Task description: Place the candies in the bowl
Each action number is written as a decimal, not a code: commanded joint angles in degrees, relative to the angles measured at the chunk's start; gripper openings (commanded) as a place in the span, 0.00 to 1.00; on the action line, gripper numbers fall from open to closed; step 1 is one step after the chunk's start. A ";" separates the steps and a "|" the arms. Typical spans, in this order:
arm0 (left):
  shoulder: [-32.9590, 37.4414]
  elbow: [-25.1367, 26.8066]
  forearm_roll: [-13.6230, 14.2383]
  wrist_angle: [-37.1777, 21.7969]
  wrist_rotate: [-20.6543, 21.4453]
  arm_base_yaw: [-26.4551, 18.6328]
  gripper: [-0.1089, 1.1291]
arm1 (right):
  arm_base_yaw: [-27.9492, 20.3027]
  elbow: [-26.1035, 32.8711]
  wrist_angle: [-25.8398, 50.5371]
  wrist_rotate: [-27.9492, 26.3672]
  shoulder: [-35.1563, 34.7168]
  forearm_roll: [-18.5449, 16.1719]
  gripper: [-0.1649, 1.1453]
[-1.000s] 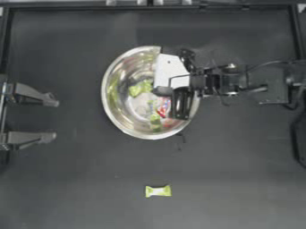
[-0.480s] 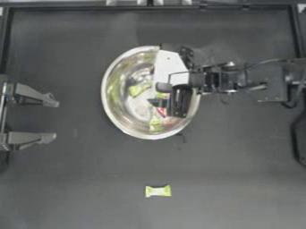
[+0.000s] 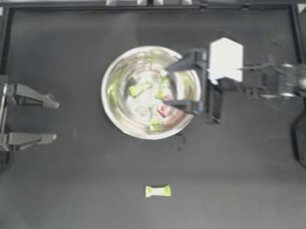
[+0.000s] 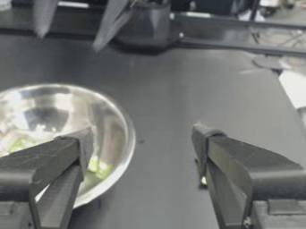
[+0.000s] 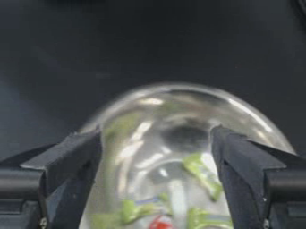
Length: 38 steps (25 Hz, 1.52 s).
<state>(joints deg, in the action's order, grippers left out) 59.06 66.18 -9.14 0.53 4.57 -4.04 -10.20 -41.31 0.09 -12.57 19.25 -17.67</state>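
Observation:
The shiny metal bowl (image 3: 116, 96) sits mid-table and holds several candies: yellow-green ones (image 3: 140, 88) and a red one (image 3: 163, 111). My right gripper (image 3: 179, 85) hovers over the bowl's right half, open and holding nothing. Its wrist view looks down into the bowl (image 5: 239, 116) at green candies (image 5: 200, 172) and the red candy (image 5: 158, 222) between the spread jaws. One yellow-green candy (image 3: 158, 191) lies alone on the table, toward the front. My left gripper (image 3: 55, 120) is parked at the left edge, open, and its wrist view shows the bowl (image 4: 116, 129).
The dark table (image 3: 239, 170) is bordered by a raised frame along the back and sides. The right arm (image 3: 281, 80) stretches in from the right edge at bowl height. The lone candy has open table all around it.
The right gripper has lifted out of the bowl and drawn back to the right, with its jaws spread wider. The candies and the left arm have stayed put.

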 commanded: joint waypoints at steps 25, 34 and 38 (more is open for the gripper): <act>-17.84 -15.82 1.05 -12.57 0.00 3.08 0.87 | 10.28 -21.01 -5.10 -0.53 33.66 6.77 0.88; -33.75 -29.53 2.99 -20.74 -1.58 7.47 0.87 | 10.28 -22.24 -5.27 -0.53 34.89 8.00 0.88; -39.73 -33.22 5.98 -22.41 -5.36 9.05 0.87 | 10.28 -22.41 -5.27 -0.53 34.98 8.09 0.88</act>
<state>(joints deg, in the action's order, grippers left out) 20.57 35.60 -4.31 -21.36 0.26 4.48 0.09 -64.34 -4.75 -13.18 54.49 -9.84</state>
